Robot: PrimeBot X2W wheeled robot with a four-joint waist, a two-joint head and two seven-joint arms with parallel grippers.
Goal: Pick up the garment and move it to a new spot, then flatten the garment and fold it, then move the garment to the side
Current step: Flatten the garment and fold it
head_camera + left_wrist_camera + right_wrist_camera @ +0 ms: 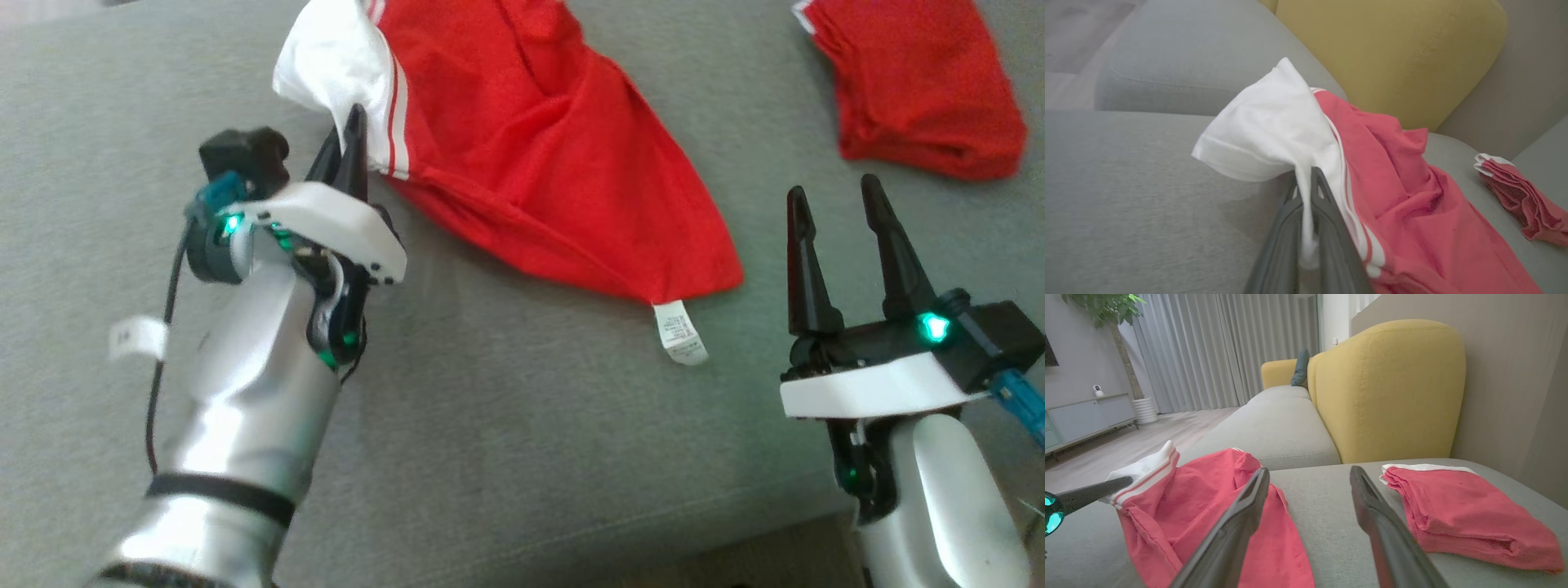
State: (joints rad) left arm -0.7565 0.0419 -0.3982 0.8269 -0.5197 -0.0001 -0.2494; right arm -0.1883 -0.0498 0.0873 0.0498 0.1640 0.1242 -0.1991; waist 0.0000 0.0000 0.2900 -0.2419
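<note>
The garment [539,139] is a red jersey T-shirt lying crumpled on the grey sofa seat, its white sleeve [339,61] with red-striped trim at the left and a small white care label [680,331] at its near corner. My left gripper [353,131] is shut on the white sleeve; in the left wrist view the sleeve cloth [1274,130] is pinched between the two dark fingers [1327,220]. My right gripper [834,204] stands open to the right of the garment, near the label, holding nothing. In the right wrist view the garment [1208,514] lies at the left.
A smaller folded red piece with white trim [922,82] lies at the far right of the seat [1457,506]. A yellow sofa back cushion [1388,388] rises behind. The seat's front edge [653,531] runs near my arms.
</note>
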